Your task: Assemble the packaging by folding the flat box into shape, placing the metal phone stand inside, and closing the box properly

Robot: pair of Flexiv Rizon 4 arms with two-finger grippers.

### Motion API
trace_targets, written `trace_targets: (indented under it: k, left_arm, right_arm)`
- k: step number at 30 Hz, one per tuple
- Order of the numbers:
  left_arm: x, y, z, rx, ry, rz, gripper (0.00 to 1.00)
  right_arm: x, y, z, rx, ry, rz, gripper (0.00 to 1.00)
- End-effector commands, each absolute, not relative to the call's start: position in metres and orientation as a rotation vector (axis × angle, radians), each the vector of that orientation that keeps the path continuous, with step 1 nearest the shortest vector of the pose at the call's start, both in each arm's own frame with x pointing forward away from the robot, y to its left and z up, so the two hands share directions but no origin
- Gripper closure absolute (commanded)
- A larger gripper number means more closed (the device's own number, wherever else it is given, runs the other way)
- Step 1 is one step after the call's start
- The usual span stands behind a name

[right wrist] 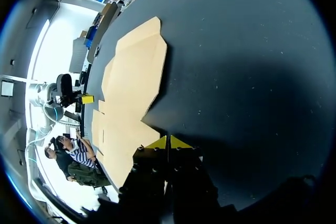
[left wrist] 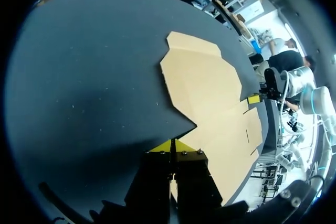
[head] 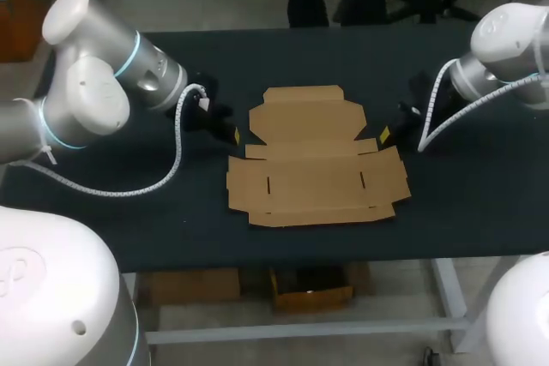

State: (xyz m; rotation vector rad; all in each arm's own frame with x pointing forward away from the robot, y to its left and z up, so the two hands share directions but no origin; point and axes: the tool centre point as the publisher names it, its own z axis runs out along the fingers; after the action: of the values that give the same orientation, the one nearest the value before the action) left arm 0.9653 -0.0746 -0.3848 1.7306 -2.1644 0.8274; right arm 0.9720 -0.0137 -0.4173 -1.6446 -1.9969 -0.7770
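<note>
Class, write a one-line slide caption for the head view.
Flat cardboard box lies unfolded on the dark table, with the shut left gripper and shut right gripper at either side.

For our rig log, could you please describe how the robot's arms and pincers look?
The left arm and right arm are rounded silver-white with pale blue joint rings and white spiral cables. The left pincer and right pincer are black with yellow tips.

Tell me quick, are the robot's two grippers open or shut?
Left gripper: shut, holding nothing.
Right gripper: shut, holding nothing.
</note>
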Motion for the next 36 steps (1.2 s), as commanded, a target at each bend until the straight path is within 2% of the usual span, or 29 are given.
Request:
trace_targets:
  k: [1, 36]
  left_arm:
    - [0.968, -0.076, -0.388, 1.716, -2.162, 0.824, 1.00]
    - [0.959, -0.077, -0.404, 1.752, -2.115, 0.803, 1.00]
  right_arm:
    - [0.973, -0.014, -0.419, -1.629, -2.004, -0.783, 1.00]
    - [0.966, -0.014, -0.425, -1.598, -2.044, -0.816, 1.00]
